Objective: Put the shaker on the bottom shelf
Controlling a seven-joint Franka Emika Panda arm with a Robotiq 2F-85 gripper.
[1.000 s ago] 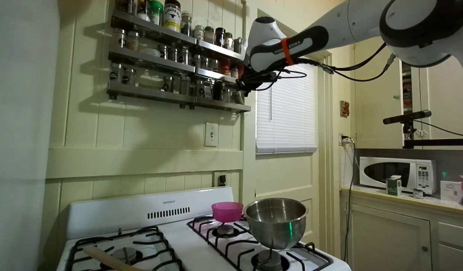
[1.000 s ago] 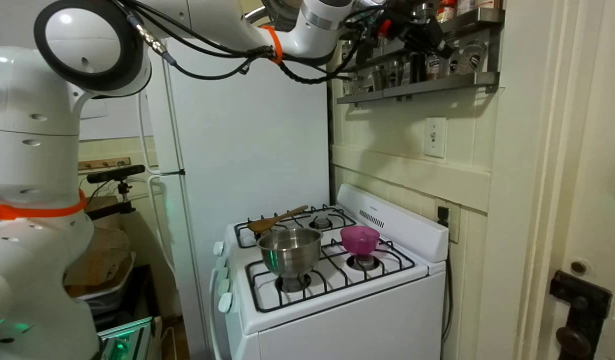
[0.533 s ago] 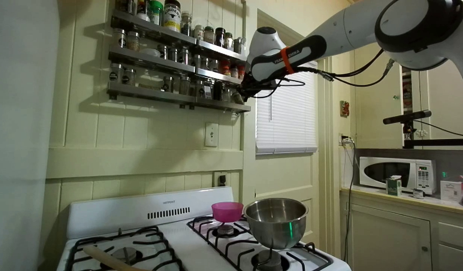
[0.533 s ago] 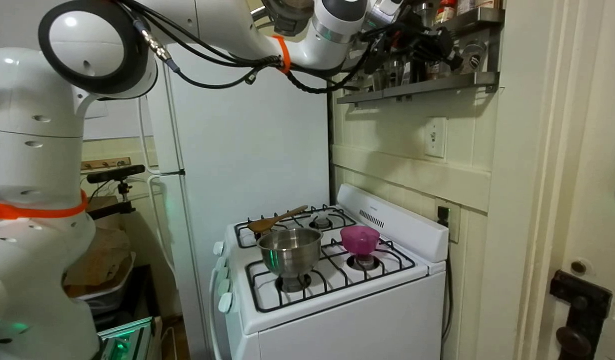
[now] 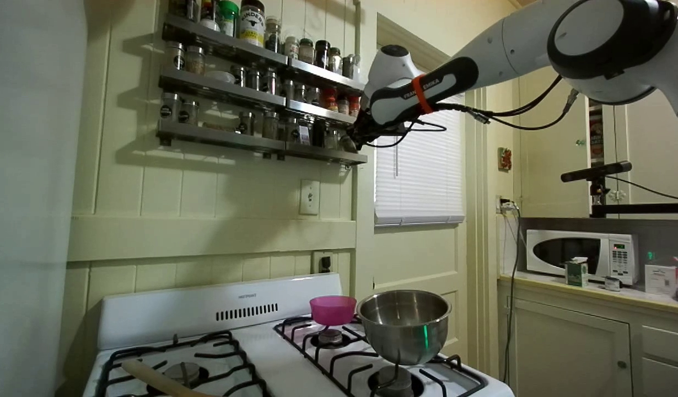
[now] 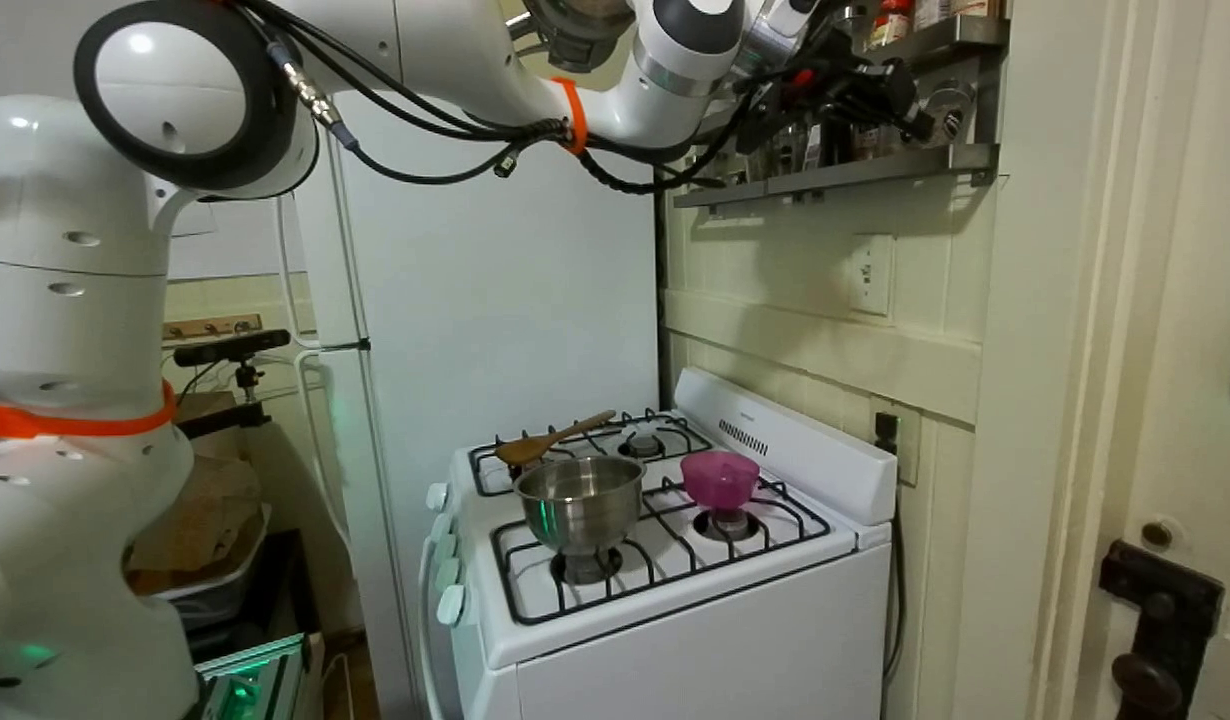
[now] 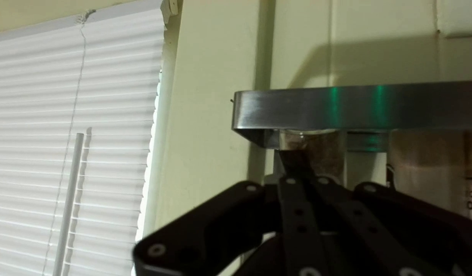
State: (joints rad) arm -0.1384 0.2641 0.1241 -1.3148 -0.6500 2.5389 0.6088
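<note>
Gripper (image 7: 305, 174): black, angular fingers closed together, tips at the shaker (image 7: 326, 153); contact cannot be confirmed. The shaker, a small glassy cylinder, brownish inside, sits at the end of the bottom shelf (image 5: 325, 154), behind its squared, silvery metal rail (image 7: 293, 109).

Wrist view: can see only part of shaker (image 7: 327, 153) behind dark, blurred fingers (image 7: 297, 168) at five o'clock. In an exterior view, can't follow spoon (image 5: 160, 379) past lower edge, seven o'clock.

Jars (image 5: 270, 126) on bottom shelf (image 5: 245, 142), room (plenty) beneath
</note>
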